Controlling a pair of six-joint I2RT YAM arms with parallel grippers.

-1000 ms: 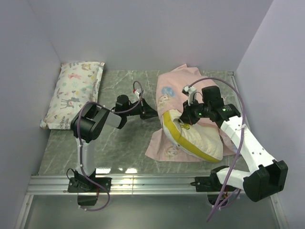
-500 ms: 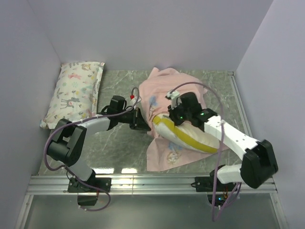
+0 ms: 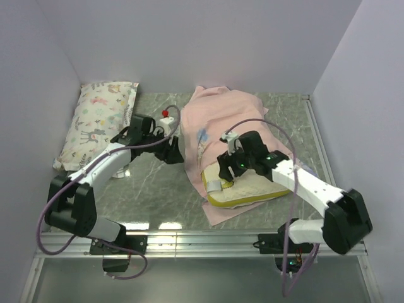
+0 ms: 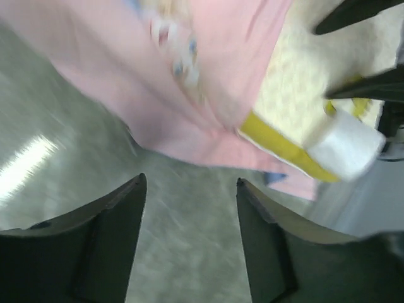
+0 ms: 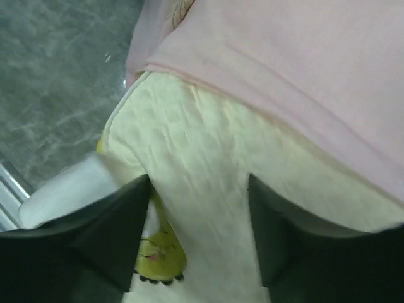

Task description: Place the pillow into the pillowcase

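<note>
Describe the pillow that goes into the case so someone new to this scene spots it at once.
On the marble-patterned table, look right of centre for the pink pillowcase spread there. The pillow pokes out of its near end: cream dimpled foam with a yellow side band, unlike the white animal-print pillow in the far left corner.

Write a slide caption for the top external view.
Pillow partly inside the pink pillowcase; right gripper open at its exposed end, left gripper open beside the fabric.
</note>
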